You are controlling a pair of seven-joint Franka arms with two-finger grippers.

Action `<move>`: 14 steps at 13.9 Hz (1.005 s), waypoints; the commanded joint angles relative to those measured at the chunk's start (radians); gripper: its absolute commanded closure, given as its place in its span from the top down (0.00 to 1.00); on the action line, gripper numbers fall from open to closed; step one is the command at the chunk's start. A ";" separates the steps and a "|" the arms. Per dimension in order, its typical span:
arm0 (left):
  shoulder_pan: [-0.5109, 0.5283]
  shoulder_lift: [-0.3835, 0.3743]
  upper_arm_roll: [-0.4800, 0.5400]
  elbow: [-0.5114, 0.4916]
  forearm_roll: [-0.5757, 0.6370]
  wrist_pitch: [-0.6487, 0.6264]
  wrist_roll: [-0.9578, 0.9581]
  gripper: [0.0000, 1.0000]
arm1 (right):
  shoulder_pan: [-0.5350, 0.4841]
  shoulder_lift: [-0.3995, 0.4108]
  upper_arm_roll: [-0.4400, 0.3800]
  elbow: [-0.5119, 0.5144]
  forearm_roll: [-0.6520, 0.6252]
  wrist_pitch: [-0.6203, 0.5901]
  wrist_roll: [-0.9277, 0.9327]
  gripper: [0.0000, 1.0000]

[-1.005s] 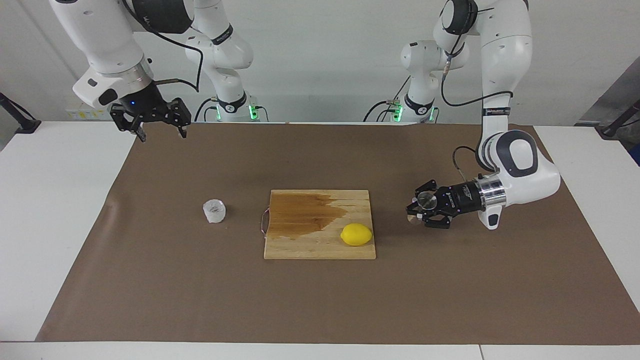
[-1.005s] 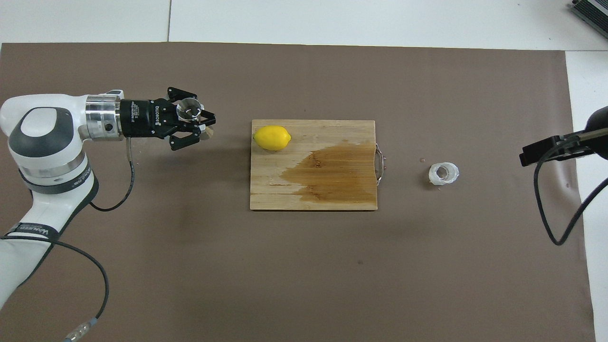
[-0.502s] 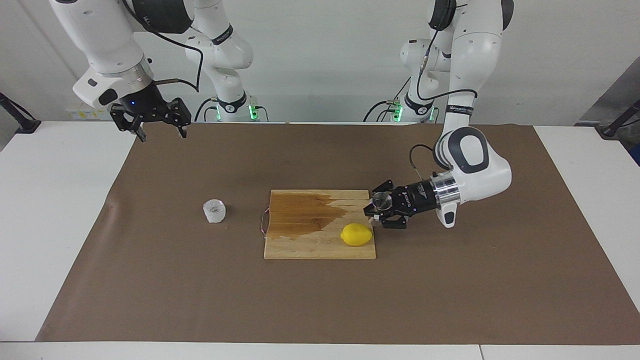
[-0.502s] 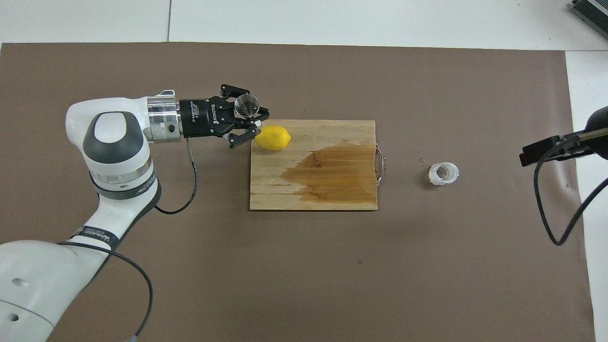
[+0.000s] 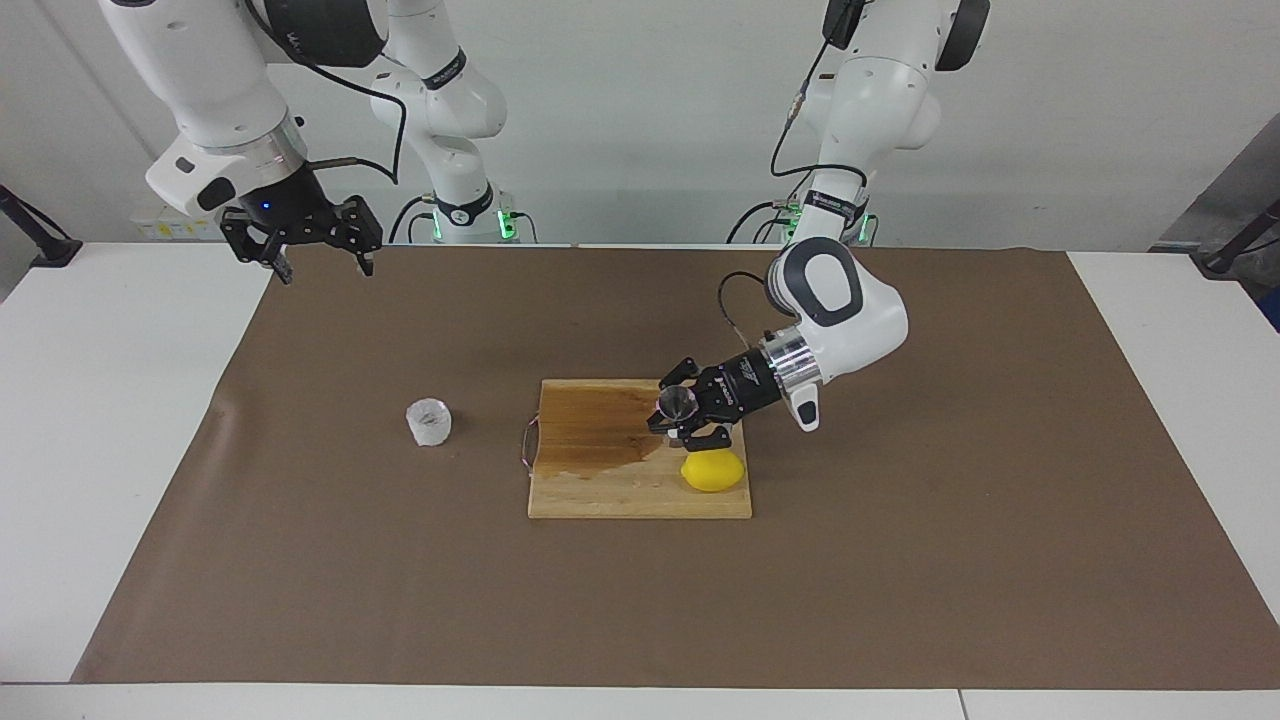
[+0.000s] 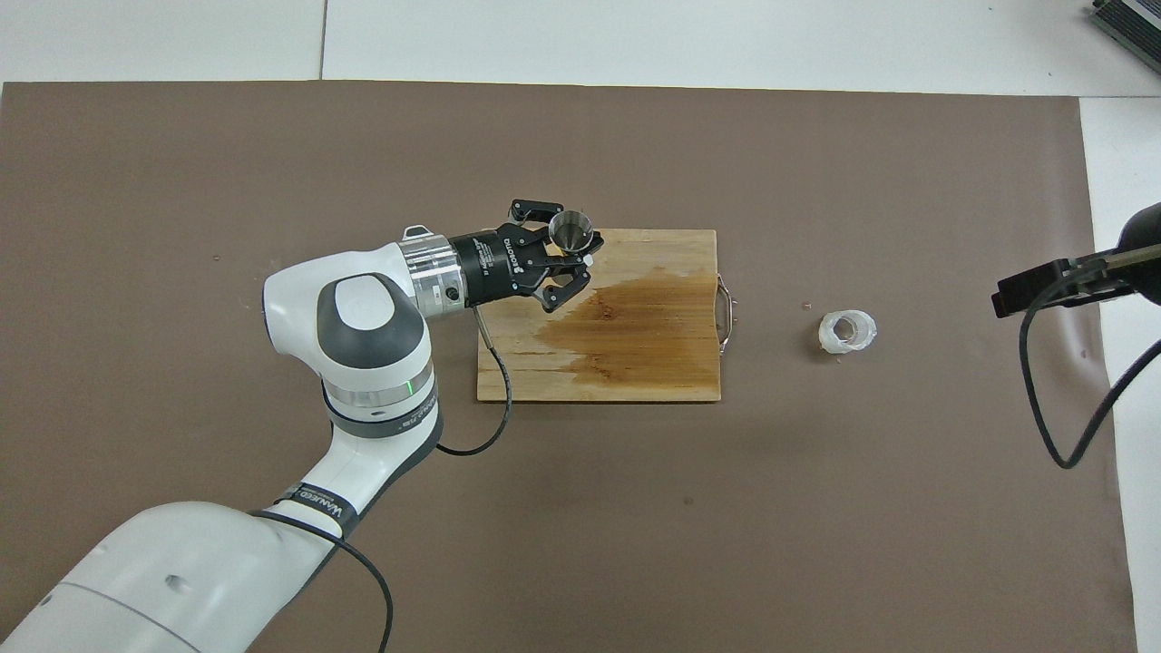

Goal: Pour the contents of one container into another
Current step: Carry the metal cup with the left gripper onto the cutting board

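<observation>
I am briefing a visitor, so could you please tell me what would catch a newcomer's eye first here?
Probably the left end effector, holding the steel jigger upright over the wooden cutting board with its dark wet stain, just above the yellow lemon. The translucent cup stands alone toward the right arm's end of the table, where the right end effector waits.

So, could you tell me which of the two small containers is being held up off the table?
The steel jigger, gripped by the left gripper over the cutting board; the whitish cup stands untouched.
</observation>
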 commanded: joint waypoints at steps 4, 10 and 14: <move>-0.060 -0.040 0.014 -0.115 -0.256 0.040 0.264 0.00 | -0.013 -0.017 0.007 -0.017 0.001 0.008 -0.012 1.00; -0.077 -0.023 -0.003 -0.124 -0.344 0.063 0.352 0.00 | -0.013 -0.017 0.007 -0.017 0.001 0.008 -0.012 1.00; -0.082 -0.005 -0.003 -0.135 -0.388 0.060 0.378 0.00 | -0.013 -0.017 0.007 -0.017 0.001 0.008 -0.012 1.00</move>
